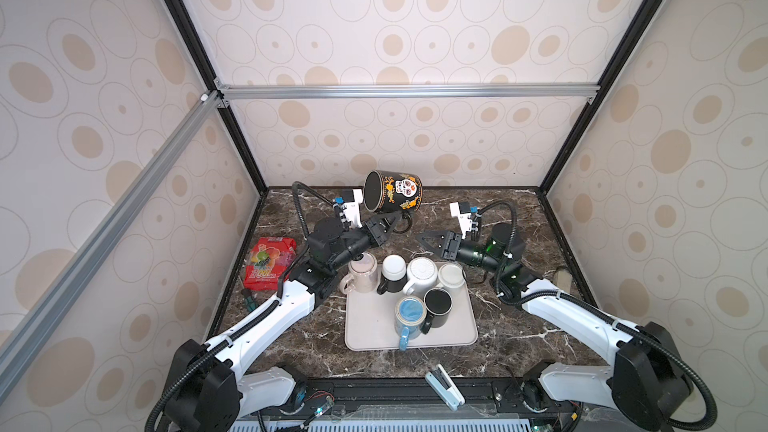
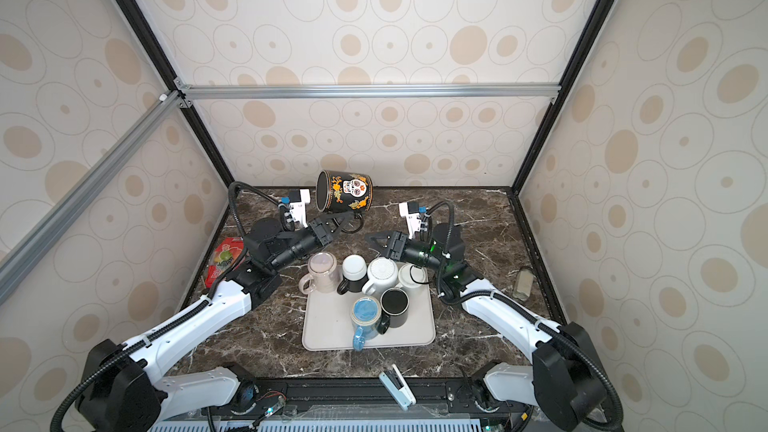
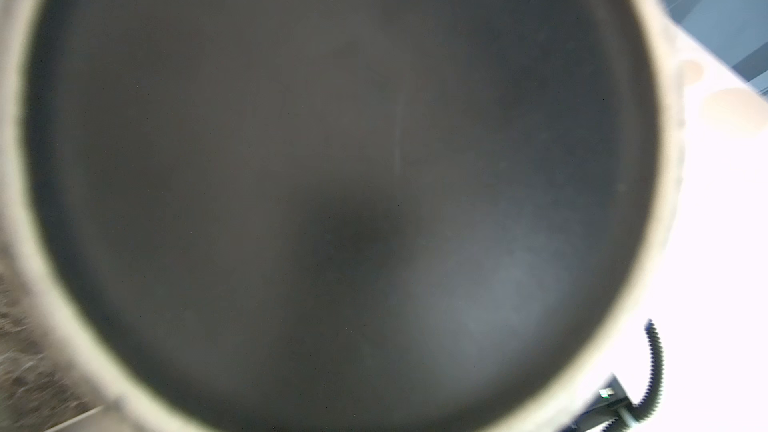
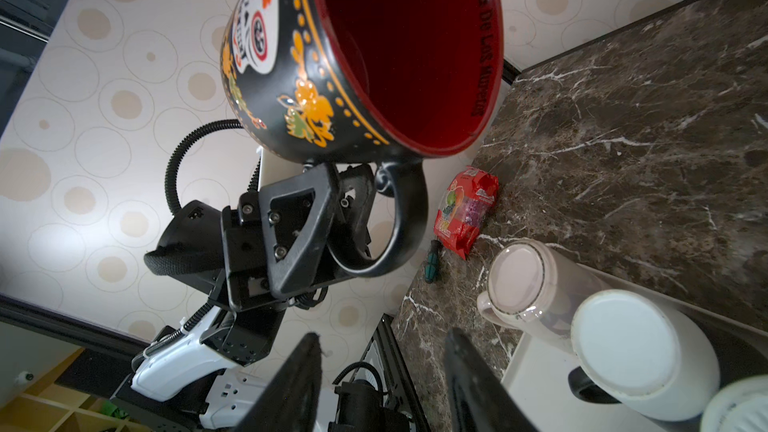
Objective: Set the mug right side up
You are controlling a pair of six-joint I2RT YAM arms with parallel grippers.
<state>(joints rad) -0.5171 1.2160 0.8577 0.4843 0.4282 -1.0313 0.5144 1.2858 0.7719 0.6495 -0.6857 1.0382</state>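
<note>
1. Looking down in both top views, you see a dark marble tabletop [image 1: 519,326] boxed in by walls papered with beige ovals on a black and silver frame.
2. At the table's 9 o'clock edge lies a red snack packet [image 1: 270,261]; a blue-white stapler [image 1: 444,386] sits at 6 o'clock.
3. A beige tray [image 1: 374,326] at the centre carries six mugs. Four along its 12 o'clock edge stand bottom up; a black mug [image 1: 437,305] and a blue mug [image 1: 409,315] stand bottom up too.
4. Your skull mug [image 1: 392,191] hangs in the air toward 12 o'clock, tipped on its side, mouth facing 3 o'clock, red interior bare.
5. The left gripper [image 4: 332,218] is clamped on the skull mug's handle.
6. The right gripper [image 1: 428,238] hangs near 2 o'clock of the tray, jaws apart, holding nothing.
</note>
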